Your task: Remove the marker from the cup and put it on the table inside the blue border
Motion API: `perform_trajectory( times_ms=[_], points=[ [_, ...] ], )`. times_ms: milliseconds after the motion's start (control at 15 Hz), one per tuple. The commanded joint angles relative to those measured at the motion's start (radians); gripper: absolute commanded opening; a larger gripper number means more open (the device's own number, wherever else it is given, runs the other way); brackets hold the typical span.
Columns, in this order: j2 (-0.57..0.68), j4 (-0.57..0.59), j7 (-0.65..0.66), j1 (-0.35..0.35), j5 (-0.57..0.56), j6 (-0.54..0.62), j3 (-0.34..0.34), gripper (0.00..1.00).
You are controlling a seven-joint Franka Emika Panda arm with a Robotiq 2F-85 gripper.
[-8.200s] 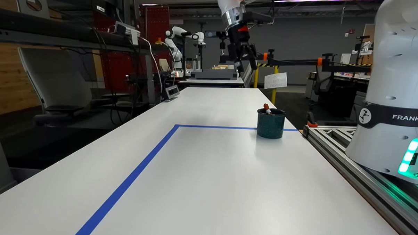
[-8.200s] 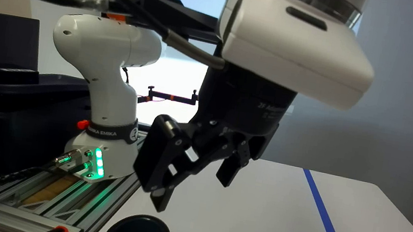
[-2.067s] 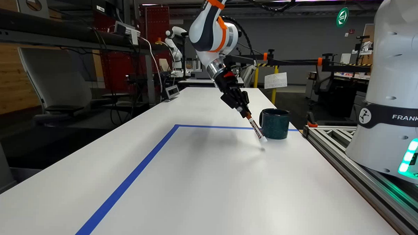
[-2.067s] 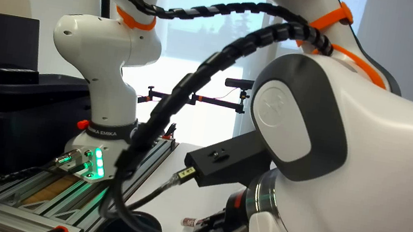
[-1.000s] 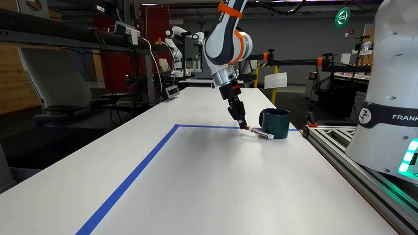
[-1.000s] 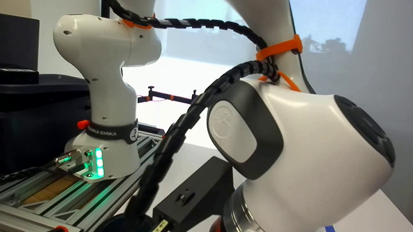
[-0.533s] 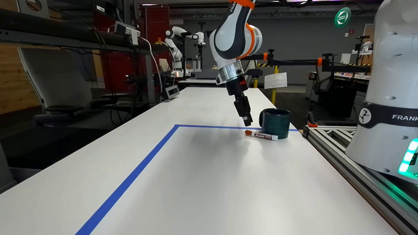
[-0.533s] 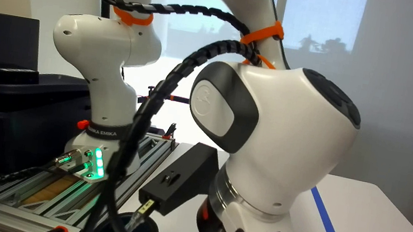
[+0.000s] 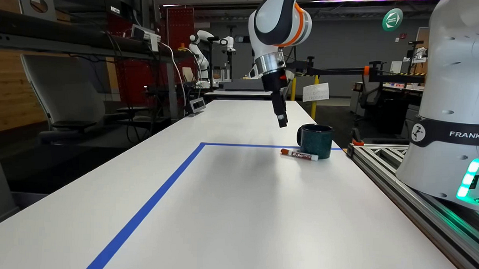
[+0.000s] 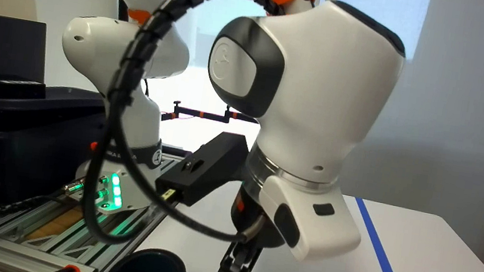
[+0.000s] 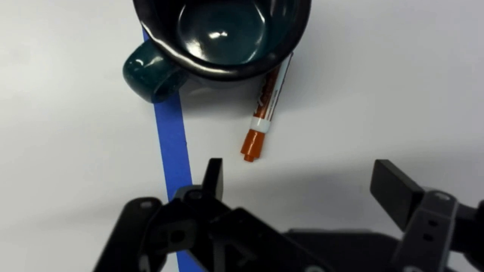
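Note:
The marker [image 9: 299,154], white and brown with an orange-brown cap, lies flat on the white table [image 9: 236,214]. It is on the inner side of the blue border [image 9: 153,203], close beside the cup [image 9: 317,142]. In the wrist view the marker [image 11: 266,102] runs partly under the cup's rim [image 11: 234,71] from that angle; I cannot tell whether they touch. The dark teal cup stands upright and is empty; its handle lies over the blue tape [image 11: 172,139]. My gripper [image 9: 281,122] is above the table near the marker's capped end. In the wrist view its fingers [image 11: 298,166] are wide apart with nothing between.
The robot base [image 9: 445,165] stands on a metal rail frame [image 9: 400,204] along the table's edge, near the cup. A small grey device [image 9: 197,105] sits at the opposite table edge. A cable [image 10: 102,172] loops from the arm near the cup [image 10: 150,271].
Earlier the marker stood in the cup, then hung in my gripper. It was lowered to the table and let go. My gripper has since risen. The cup's handle now shows.

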Motion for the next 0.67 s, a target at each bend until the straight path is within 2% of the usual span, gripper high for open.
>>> perform_trajectory(
  times_ms=[0,400,467,600],
  points=[
    [-0.164,-0.098,-0.16,0.0,0.02,-0.038,-0.024,1.0],
    [-0.402,-0.28,-0.385,0.02,-0.048,-0.008,-0.061,1.0],
    [-0.348,-0.183,-0.413,0.035,-0.024,-0.045,-0.067,1.0],
    [-0.384,-0.196,-0.368,0.039,-0.009,-0.006,-0.065,1.0]
  ],
)
